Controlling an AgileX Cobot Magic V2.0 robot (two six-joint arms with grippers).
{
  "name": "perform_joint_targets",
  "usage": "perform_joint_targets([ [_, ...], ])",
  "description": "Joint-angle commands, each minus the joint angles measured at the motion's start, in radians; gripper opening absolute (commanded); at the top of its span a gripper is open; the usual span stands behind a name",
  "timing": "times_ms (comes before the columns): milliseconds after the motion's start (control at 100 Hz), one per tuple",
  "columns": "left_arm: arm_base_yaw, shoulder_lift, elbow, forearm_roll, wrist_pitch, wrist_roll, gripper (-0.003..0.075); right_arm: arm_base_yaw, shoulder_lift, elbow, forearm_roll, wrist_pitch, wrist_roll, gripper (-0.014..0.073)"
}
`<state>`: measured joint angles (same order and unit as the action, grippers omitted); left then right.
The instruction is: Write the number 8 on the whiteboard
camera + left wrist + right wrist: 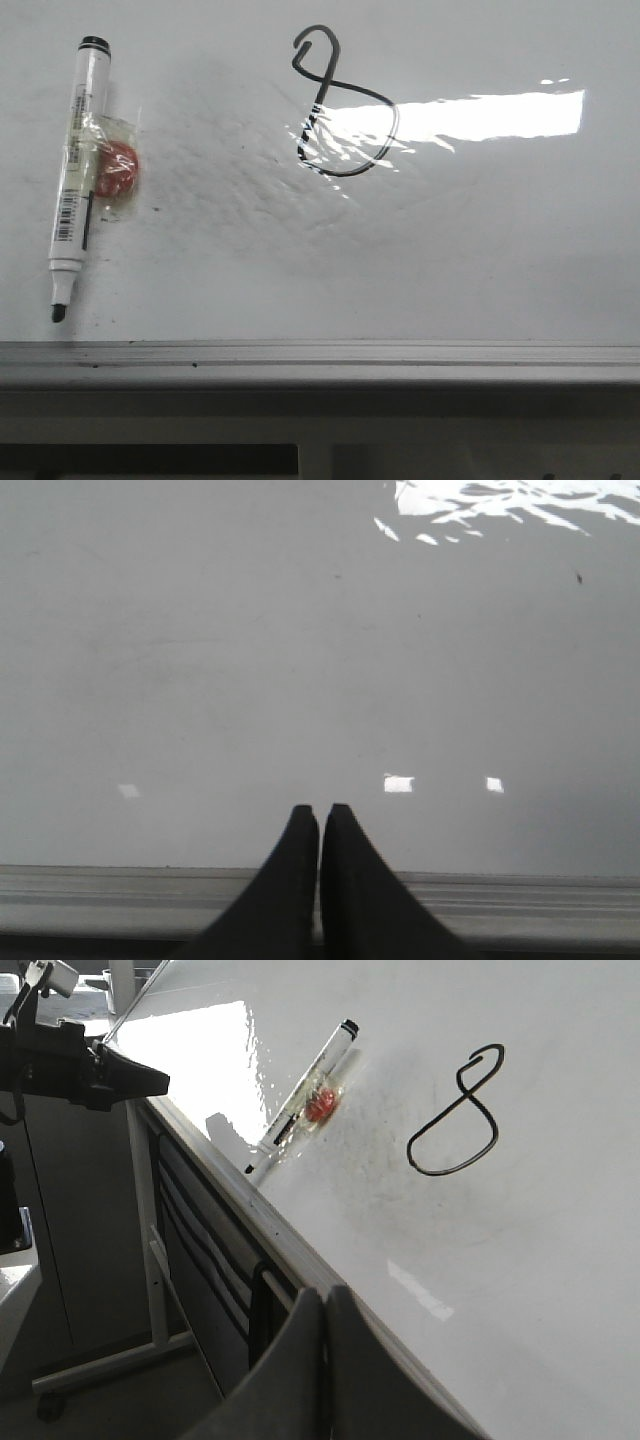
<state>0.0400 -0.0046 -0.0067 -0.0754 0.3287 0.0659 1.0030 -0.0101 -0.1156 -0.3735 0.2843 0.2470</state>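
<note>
The 8 [340, 105] sits far-centre on the whiteboard [480, 260]. The marker [78, 170] lies left of it, long axis near-to-far, tip nearest. Both grippers, left [320, 815] and right [325, 1300], are closed and empty near the edge; the left looks closer to the marker.

I'm seeing a bright light strip [470, 115] glaring off the glossy surface. Under the grey rail [320, 362], dark panels are hanging on a white stand [150, 1260] with a caster [50, 1405]. Dim grey floor [120, 1400] is showing below it.
</note>
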Motion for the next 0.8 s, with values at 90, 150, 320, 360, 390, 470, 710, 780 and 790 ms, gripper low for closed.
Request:
perform_joint_targets([
  [90,0.001,-0.028,0.04,-0.011,-0.046,-0.001,-0.002,0.0,0.011,-0.026,-0.016,-0.073,-0.01,-0.0069],
  [150,0.001,-0.028,0.04,-0.011,-0.046,-0.001,-0.002,0.0,0.011,-0.026,-0.016,-0.073,-0.01,-0.0069],
  [320,0.001,-0.028,0.04,-0.011,-0.046,-0.001,-0.002,0.0,0.011,-0.026,-0.016,-0.073,-0.01,-0.0069],
  [360,0.001,-0.028,0.04,-0.011,-0.046,-0.001,-0.002,0.0,0.011,-0.026,-0.016,-0.073,-0.01,-0.0069],
  [390,0.001,-0.028,0.04,-0.011,-0.046,-0.001,-0.002,0.0,0.011,-0.026,-0.016,-0.073,-0.01,-0.0069],
  [470,0.001,-0.028,0.04,-0.011,-0.046,-0.001,-0.002,0.0,0.011,-0.026,-0.016,-0.073,-0.01,-0.0069],
  [710,0.001,-0.028,0.04,-0.011,-0.046,-0.001,-0.002,-0.026,0.011,-0.007,-0.02,-0.071,-0.037,-0.0069],
  [780,0.001,-0.028,0.04,-0.011,-0.046,-0.001,-0.002,-0.084,0.011,0.012,0.026,-0.095,-0.063,-0.0069],
  [790,0.001,-0.028,0.04,-0.011,-0.046,-0.001,-0.002,-0.092,0.011,0.014,0.033,-0.1,-0.07,-0.0069],
])
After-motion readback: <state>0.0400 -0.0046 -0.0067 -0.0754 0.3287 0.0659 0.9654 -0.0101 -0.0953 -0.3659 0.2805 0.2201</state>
